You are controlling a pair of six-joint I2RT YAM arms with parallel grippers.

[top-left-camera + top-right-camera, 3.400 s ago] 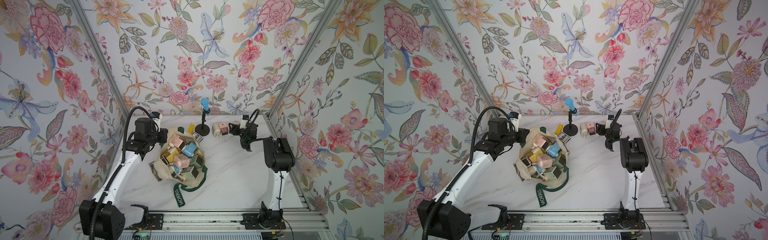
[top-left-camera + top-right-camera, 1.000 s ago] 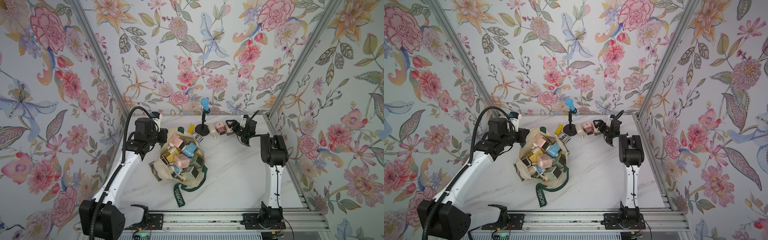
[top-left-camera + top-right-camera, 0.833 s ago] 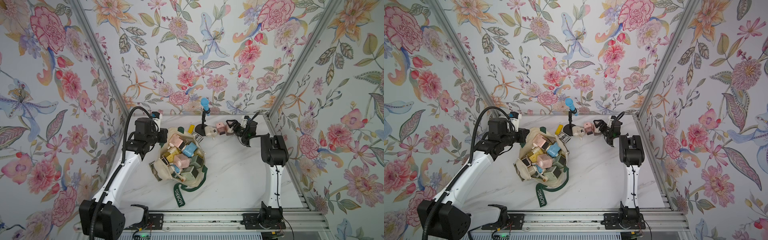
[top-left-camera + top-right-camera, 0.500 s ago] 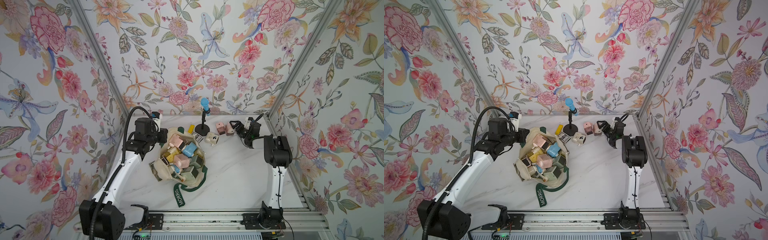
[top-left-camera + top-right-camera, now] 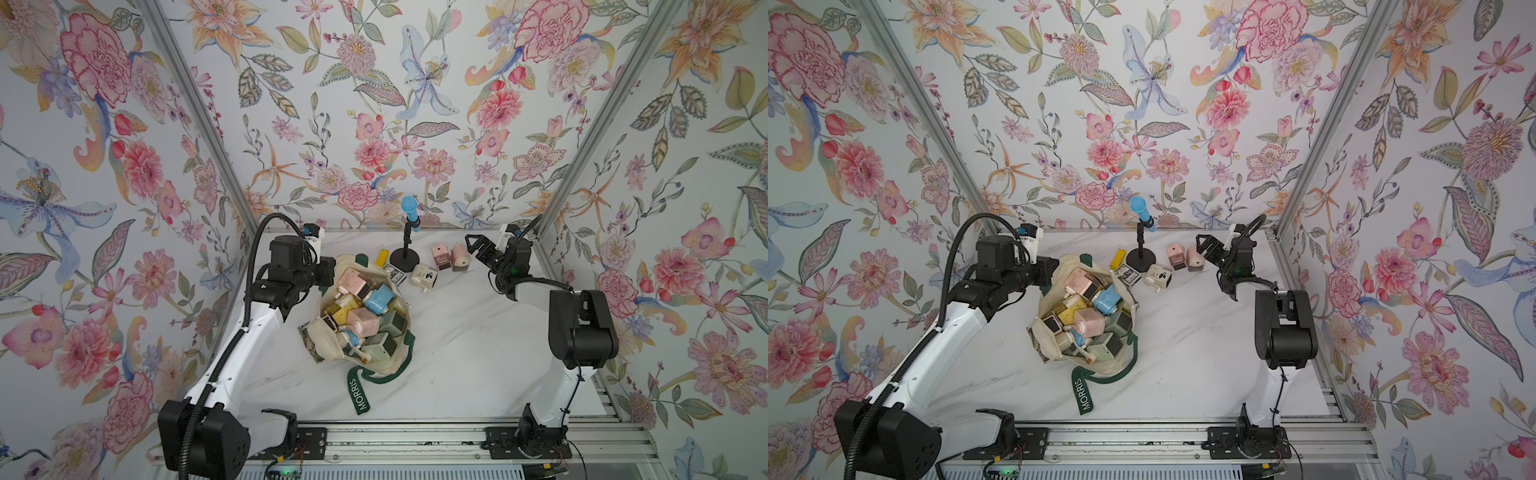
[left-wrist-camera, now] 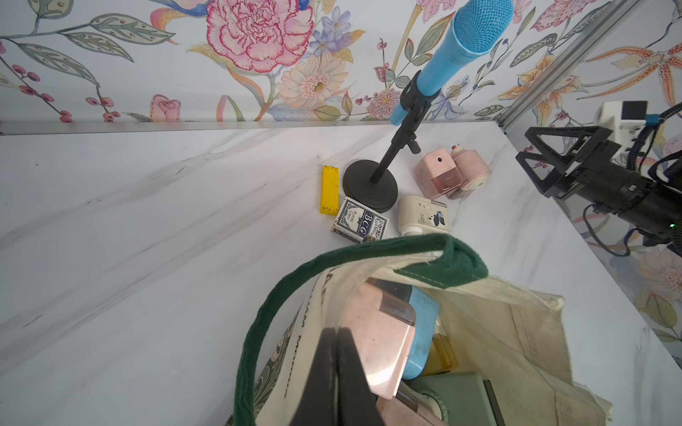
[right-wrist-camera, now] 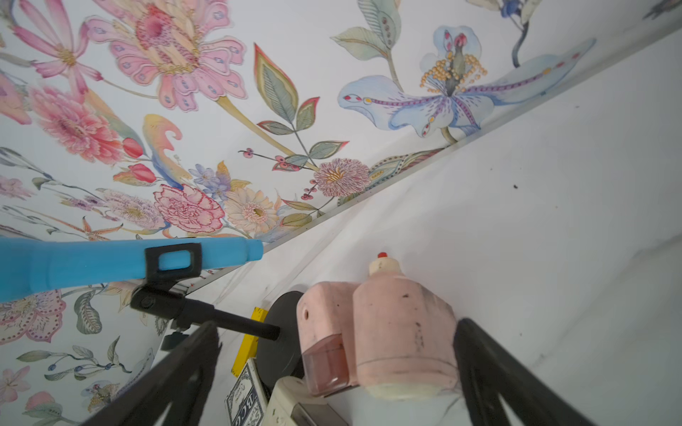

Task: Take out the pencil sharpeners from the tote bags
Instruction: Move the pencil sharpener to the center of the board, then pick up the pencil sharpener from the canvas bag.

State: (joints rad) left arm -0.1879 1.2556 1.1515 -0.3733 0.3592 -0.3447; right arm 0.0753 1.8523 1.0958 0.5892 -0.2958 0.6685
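On the marble worktop (image 5: 478, 353) in both top views, you have the cream tote bag (image 5: 323, 340) (image 5: 1050, 341) lying open in the middle, its green "MORRIS" strap trailing toward the near edge, with most of the pencil sharpeners (image 5: 361, 318) piled inside it. Your left end effector (image 5: 329, 269) sits at the bag's far rim. In the left wrist view (image 6: 337, 332) its fingers are pressed fully together over the rim and a pink sharpener. You cannot tell whether they pinch any canvas. Your right end effector (image 5: 477, 247) hovers by the back right corner with its jaws spread wide and holds nothing. In the right wrist view (image 7: 337, 326) the two fingers stand either side of the pink sharpeners (image 7: 372, 328) without touching them. Those two pink sharpeners (image 5: 449, 257) sit side by side, just beside the microphone stand (image 5: 404, 262). A cream sharpener (image 5: 424, 276) lies on the near side of the stand's base, close to a card box (image 5: 394, 274). A second ago the cream sharpener lay up against the pink pair; it now lies apart from them and nearer the bag. The bag and your left arm are where they were.
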